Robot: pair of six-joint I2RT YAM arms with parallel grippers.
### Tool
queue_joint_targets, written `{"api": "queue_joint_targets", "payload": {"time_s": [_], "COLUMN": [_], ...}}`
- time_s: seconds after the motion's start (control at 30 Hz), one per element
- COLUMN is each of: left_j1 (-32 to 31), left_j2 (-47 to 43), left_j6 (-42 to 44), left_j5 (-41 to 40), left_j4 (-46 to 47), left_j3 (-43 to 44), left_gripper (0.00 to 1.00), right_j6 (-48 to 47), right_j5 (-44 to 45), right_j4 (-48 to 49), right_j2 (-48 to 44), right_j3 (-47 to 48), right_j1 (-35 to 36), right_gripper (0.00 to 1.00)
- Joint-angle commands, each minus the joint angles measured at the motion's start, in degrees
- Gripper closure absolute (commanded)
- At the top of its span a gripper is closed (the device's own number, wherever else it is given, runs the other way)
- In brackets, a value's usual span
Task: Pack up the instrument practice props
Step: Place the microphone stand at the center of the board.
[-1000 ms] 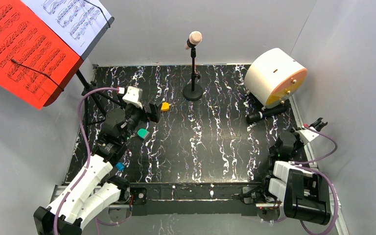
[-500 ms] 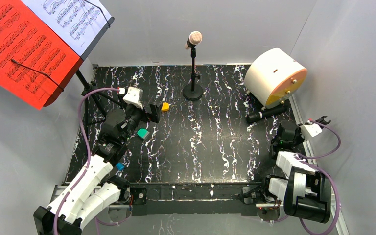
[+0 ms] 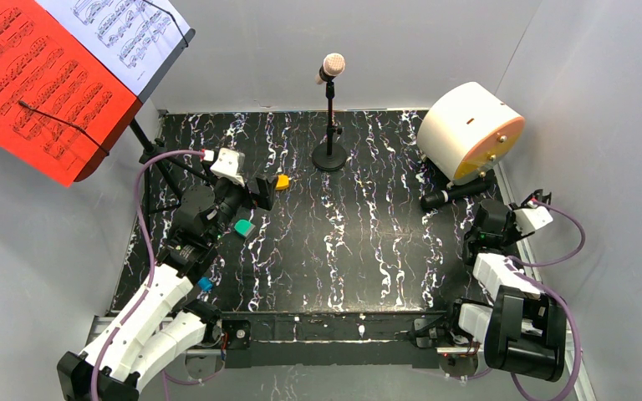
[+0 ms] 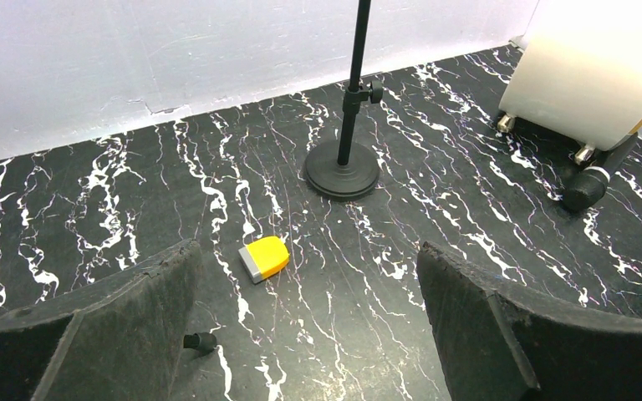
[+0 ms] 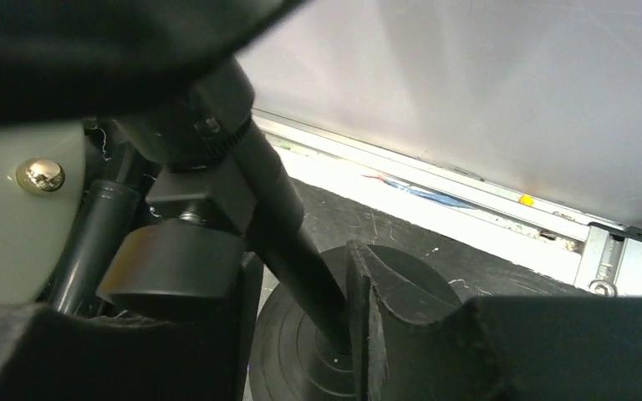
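Black pads with coarse, rubbery edges stood wide apart on the left tool (image 4: 307,249), which held nothing and hovered low over the tabletop (image 3: 359,242), a black slab veined with white like marble. Between its fingers, a little way ahead, lay a small yellow block (image 4: 265,257) with a grey end, and a tiny black peg (image 4: 201,340) sat by the left pad. Beyond them rose the thin black pole (image 4: 353,92) of the beige-headed microphone (image 3: 332,65), upright on its flat round base (image 4: 342,171) near the back wall. The right tool (image 5: 297,326) had its jaws partly apart around the second pole (image 5: 280,209), a black tube slanting down between them to a ringed disc foot (image 5: 292,368). One pad lay against the tube, while a strip of the foot showed on the other side, so the tool was not clamped on it. Close by stood the big white cylinder (image 3: 464,129) with its orange face, and the black microphone (image 3: 460,190) lay flat on the tabletop against it. In the far left corner the black music rack (image 3: 144,140) carried a tilted red sheet (image 3: 33,83) and white sheet (image 3: 129,29), well apart from both tools. A teal block (image 3: 244,226) lay just beside the left arm.
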Motion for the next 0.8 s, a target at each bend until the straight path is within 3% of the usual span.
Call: {"api": "queue_joint_targets", "payload": {"time_s": [0.0, 0.33, 0.77], "left_j1": [-0.3, -0.3, -0.5], "left_j2": [-1.3, -1.5, -1.4], "left_j6": [0.6, 0.7, 0.5], "left_j5": [0.1, 0.3, 0.2], "left_j4": [0.7, 0.8, 0.9], "left_j3": [-0.2, -0.2, -0.5], "left_gripper": [0.02, 0.02, 0.02], "right_j6": [1.8, -0.5, 9.6], "right_j5": [0.1, -3.4, -11.8], "right_j4": [-2.2, -10.0, -41.1], "right_j2": [-2.2, -12.5, -26.2], "right_j3": [1.8, 0.9, 8.7], "right_j1": [-0.2, -0.3, -0.2], "right_gripper": [0.49, 0.37, 0.15]}}
